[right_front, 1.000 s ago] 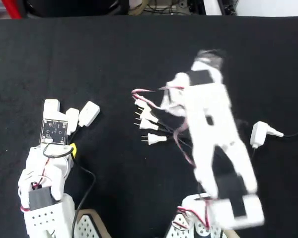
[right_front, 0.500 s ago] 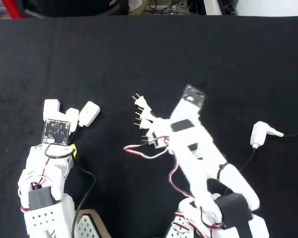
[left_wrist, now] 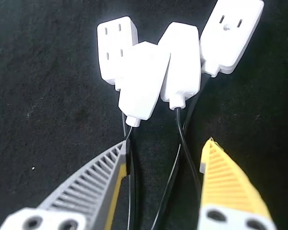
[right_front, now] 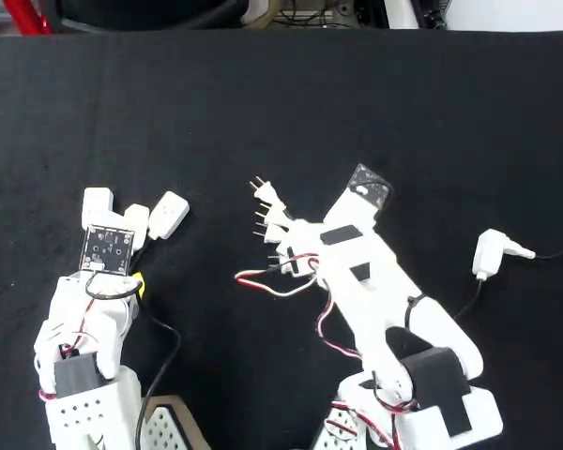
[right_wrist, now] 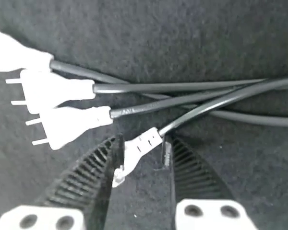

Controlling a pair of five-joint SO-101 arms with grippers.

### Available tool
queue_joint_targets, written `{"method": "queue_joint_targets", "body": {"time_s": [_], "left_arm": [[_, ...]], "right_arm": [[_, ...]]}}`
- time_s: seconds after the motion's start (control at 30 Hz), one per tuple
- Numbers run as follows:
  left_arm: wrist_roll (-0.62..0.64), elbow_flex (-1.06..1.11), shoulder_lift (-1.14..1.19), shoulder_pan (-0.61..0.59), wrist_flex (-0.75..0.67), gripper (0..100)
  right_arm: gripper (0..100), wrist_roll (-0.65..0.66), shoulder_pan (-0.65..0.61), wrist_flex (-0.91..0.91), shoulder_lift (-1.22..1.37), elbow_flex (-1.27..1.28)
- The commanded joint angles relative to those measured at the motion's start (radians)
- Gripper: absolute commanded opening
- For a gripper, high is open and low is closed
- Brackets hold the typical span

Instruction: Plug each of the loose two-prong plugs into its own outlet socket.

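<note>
High view, then each wrist view: right pincer is part open around one plug, left pincer is open

High view: on the black table [right_front: 263, 103], the left arm [right_front: 84, 319] ends at a cluster of white outlet sockets [right_front: 167, 214]. The right arm [right_front: 375, 281] ends at a row of loose plugs [right_front: 280, 217].

Left wrist view: the left gripper [left_wrist: 166, 143] is spread open, straddling black cords [left_wrist: 180, 124] just short of the sockets.

Right wrist view: the right gripper [right_wrist: 141, 140] is part open around a tilted plug [right_wrist: 139, 143]; the other plugs lie flat just beside it.
</note>
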Motion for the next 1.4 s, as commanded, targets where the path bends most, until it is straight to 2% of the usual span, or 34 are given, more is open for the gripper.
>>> {"method": "queue_joint_targets", "body": {"time_s": [0.0,0.07,0.27,0.33,0.4,0.6,0.9,0.97,1.13,1.37], "left_arm": [[-0.006,0.019,-0.006,0.007,0.0,25],[-0.006,0.019,-0.006,0.007,0.0,25],[-0.006,0.019,-0.006,0.008,0.0,25],[-0.006,0.019,-0.006,0.01,0.0,25],[-0.006,0.019,-0.006,0.01,0.0,25],[-0.006,0.019,-0.006,0.01,0.0,25],[-0.006,0.019,-0.006,0.012,0.0,25],[-0.006,0.019,-0.006,0.012,0.0,25],[-0.008,0.019,-0.006,0.012,0.0,25],[-0.008,0.019,-0.006,0.012,0.0,25]], "right_arm": [[13.4,-0.041,0.035,-0.057,0.022,-0.024],[13.4,-0.081,0.038,-0.078,0.039,-0.024],[13.3,-0.094,0.018,-0.091,0.091,-0.044],[10.5,-0.092,0.023,-0.091,0.093,-0.053],[2.1,-0.089,0.028,-0.087,0.091,-0.056],[1.3,-0.077,0.043,-0.072,0.074,-0.061],[1.1,0.1,0.043,0.201,-0.275,-0.062],[1.1,0.212,0.04,0.247,-0.36,-0.062],[1.5,0.756,0.043,0.265,-0.44,-0.073],[1.4,1.323,0.018,0.338,-0.232,-0.246]]}}
